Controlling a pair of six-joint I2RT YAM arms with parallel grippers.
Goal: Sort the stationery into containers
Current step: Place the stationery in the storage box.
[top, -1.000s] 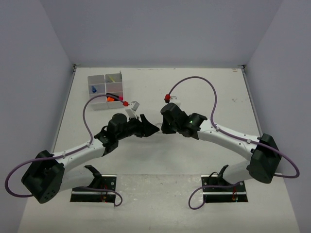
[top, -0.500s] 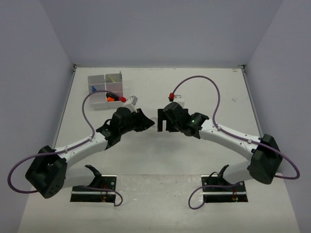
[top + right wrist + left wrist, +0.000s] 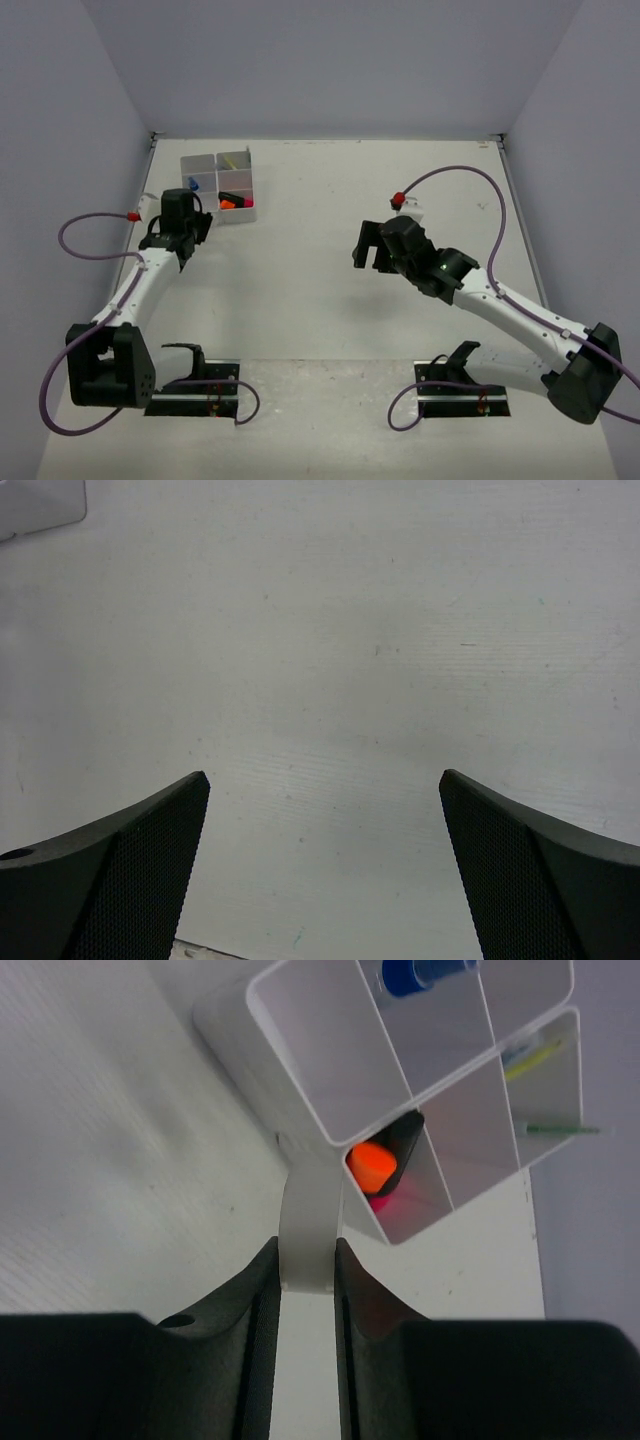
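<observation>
1. Left wrist view: the left gripper (image 3: 307, 1252) is narrow, jaws pinched on a pale flat piece (image 3: 308, 1215). It's prob. an eraser, but the view's too close for us to be sure.
2. The piece's long axis runs straight fwd along the fingers, sticking out past the tips toward the tray (image 3: 235, 1050).
3. Key relation: the tray sits dead ahead of the tool. The piece's far end overlaps the tray's near wall, about at the divider btw an empty-looking compartment and the one w/ the orange highlighter (image 3: 372, 1165). We can't tell if it touches the wall or hangs above it.
4. Farther compartments hold a blue-capped tube (image 3: 412, 972) and thin pens (image 3: 545, 1055).
5. We judge the next move needs the piece carried fwd over the rim and let go inside one compartment. If it's released here, it'd likely land on the wall or the table.
6. Top external view: the left arm is right beside the tray, so it's the nearer one. The right gripper (image 3: 372, 245) is well apart at mid-table (image 3: 300, 290), jaws wide, holding nothing.
</observation>
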